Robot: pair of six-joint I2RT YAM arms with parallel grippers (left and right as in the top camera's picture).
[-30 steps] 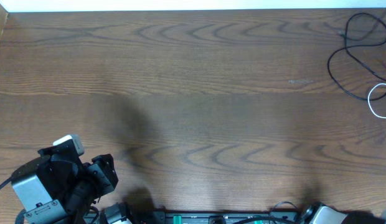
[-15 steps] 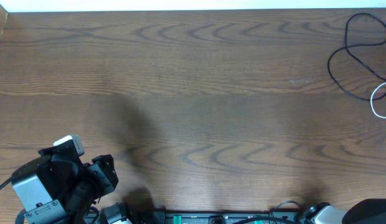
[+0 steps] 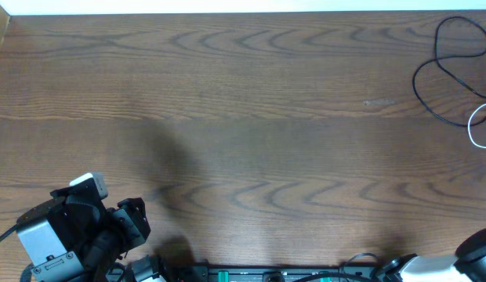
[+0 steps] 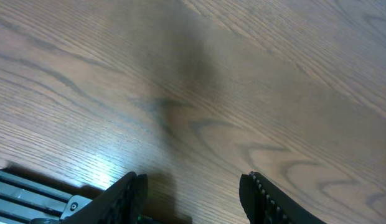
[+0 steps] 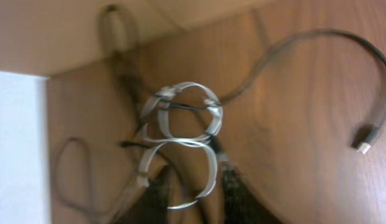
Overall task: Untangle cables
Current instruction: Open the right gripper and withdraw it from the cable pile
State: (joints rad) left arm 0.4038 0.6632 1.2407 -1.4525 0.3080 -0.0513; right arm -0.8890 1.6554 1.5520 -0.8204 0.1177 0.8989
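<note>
- Overhead view: the cables (image 3: 439, 59) lie at the far right edge of the table (image 3: 251, 117), well apart from the left arm (image 3: 63, 235) at the near left corner.
- Left wrist view: the left tool (image 4: 193, 198) stands moderately wide over bare wood, gripping nothing.
- Right wrist view, blurred: the white cable (image 5: 180, 142) curls in two stacked loops. Beside it a black cable (image 5: 324, 31) arcs right to a small plug (image 5: 363, 146).
- The right tool (image 5: 196, 200) shows a narrow gap between its fingers. The lower white loop appears within that gap, but I cannot tell whether they touch it.
</note>
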